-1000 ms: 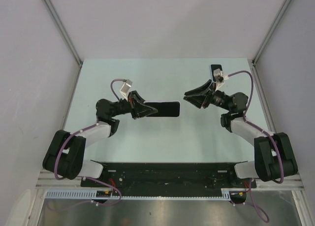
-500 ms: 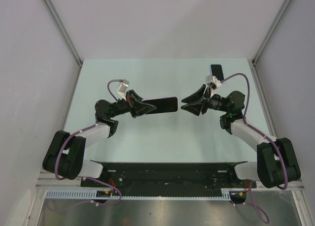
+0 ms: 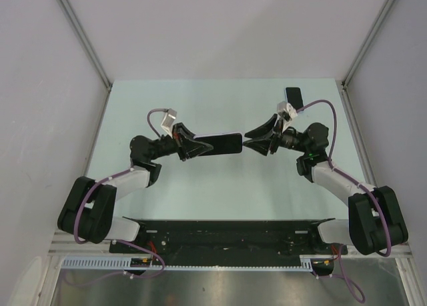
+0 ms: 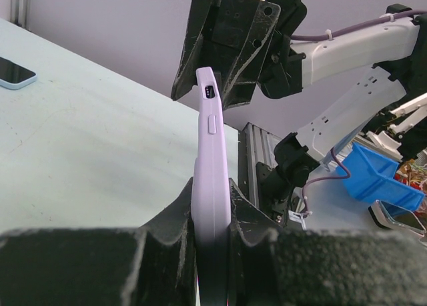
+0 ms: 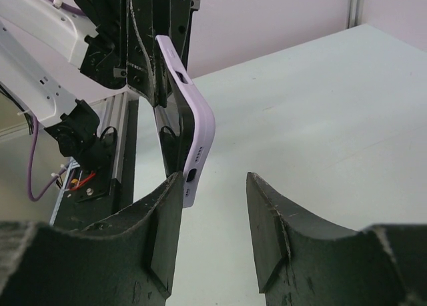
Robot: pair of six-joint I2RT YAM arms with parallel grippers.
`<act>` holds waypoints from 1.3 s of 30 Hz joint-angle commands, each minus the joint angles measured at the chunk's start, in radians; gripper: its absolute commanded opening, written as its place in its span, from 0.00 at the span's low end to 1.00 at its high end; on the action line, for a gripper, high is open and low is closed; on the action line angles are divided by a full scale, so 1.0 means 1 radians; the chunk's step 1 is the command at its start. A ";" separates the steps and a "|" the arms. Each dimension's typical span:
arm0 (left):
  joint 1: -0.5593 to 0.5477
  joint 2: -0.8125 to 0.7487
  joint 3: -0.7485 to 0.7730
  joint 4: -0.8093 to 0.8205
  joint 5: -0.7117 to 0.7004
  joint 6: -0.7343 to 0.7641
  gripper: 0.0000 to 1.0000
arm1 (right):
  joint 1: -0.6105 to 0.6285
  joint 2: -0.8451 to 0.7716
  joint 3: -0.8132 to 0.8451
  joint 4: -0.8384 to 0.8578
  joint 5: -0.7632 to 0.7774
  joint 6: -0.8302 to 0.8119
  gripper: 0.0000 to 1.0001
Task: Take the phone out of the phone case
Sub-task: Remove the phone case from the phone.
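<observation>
A phone with a dark screen sits in a lilac case (image 3: 222,143). My left gripper (image 3: 199,146) is shut on the case's left end and holds it above the table, edge-on in the left wrist view (image 4: 211,179). My right gripper (image 3: 249,140) is open, its fingertips right at the case's free right end. In the right wrist view the case's end (image 5: 193,143) with its port sits by the left finger (image 5: 160,219), just ahead of the open gap; the right finger (image 5: 273,219) stands apart from it.
A second phone (image 3: 293,97) in a light blue case lies on the pale green table (image 3: 220,186) at the back right, also in the left wrist view (image 4: 15,73). White walls stand on both sides. A black rail (image 3: 227,233) runs along the near edge.
My right gripper has swung left and closed the distance to the case's free end. My left gripper has stayed in place, still holding the cased phone edge-up.
</observation>
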 commanded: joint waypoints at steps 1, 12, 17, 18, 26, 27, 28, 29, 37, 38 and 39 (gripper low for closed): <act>-0.014 -0.030 0.006 0.273 -0.011 0.025 0.00 | 0.004 -0.008 0.027 0.005 0.029 -0.025 0.47; -0.017 -0.024 0.013 0.247 -0.004 0.045 0.00 | 0.009 -0.011 0.027 -0.018 0.043 -0.051 0.47; -0.020 -0.025 0.016 0.233 0.003 0.056 0.00 | 0.018 -0.009 0.027 -0.047 0.066 -0.088 0.47; -0.022 -0.028 0.016 0.230 0.004 0.062 0.00 | 0.021 -0.009 0.027 -0.050 0.070 -0.089 0.47; -0.033 -0.031 0.018 0.214 0.010 0.073 0.00 | 0.037 -0.006 0.054 -0.156 0.141 -0.158 0.46; -0.034 -0.033 0.018 0.214 0.010 0.074 0.00 | 0.040 -0.005 0.056 -0.160 0.150 -0.168 0.45; -0.037 -0.033 0.019 0.213 0.013 0.077 0.00 | 0.040 -0.006 0.056 -0.168 0.158 -0.171 0.45; -0.037 -0.036 0.019 0.210 0.013 0.079 0.00 | 0.043 -0.003 0.058 -0.171 0.169 -0.172 0.45; -0.060 -0.042 0.021 0.205 0.029 0.087 0.00 | 0.060 0.003 0.068 -0.219 0.232 -0.217 0.45; -0.063 -0.042 0.021 0.204 0.033 0.088 0.00 | 0.064 0.004 0.071 -0.226 0.248 -0.226 0.45; -0.066 -0.042 0.021 0.204 0.033 0.090 0.00 | 0.066 0.004 0.073 -0.243 0.256 -0.232 0.45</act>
